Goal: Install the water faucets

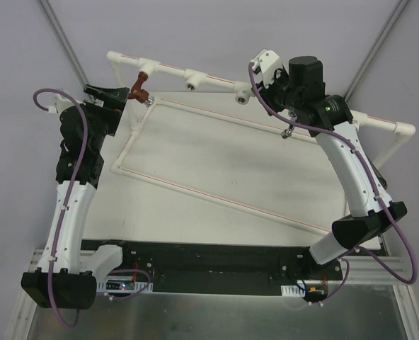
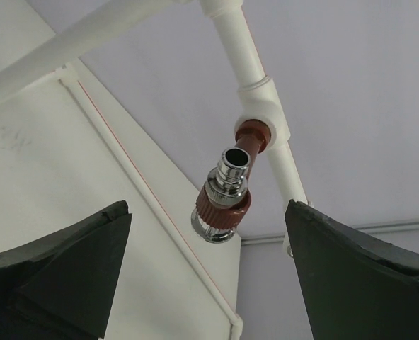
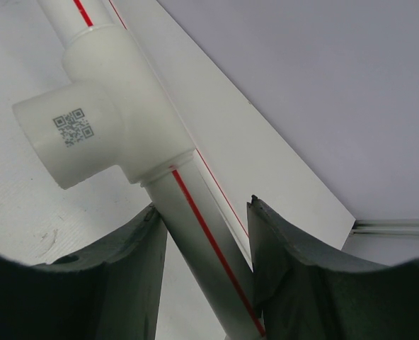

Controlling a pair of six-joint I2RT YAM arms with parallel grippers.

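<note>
Near counter's [image 1: 216, 156] far-left corner: reddish-brown faucet [image 2: 227, 191] seated in tee fitting [image 2: 262, 106], threaded end hidden. Left tool [image 1: 117, 98] released, near it, not touching. Right tool [image 3: 204, 207] astride white pipe [image 3: 188, 188]; clenched on it.

Right pincer [image 3: 204, 210] straddles white pipe [image 3: 220, 290] below tee [image 3: 107, 85]

White red-striped pipe [image 3: 192, 234] with a QR-labelled tee fitting [image 3: 110, 127].
</note>
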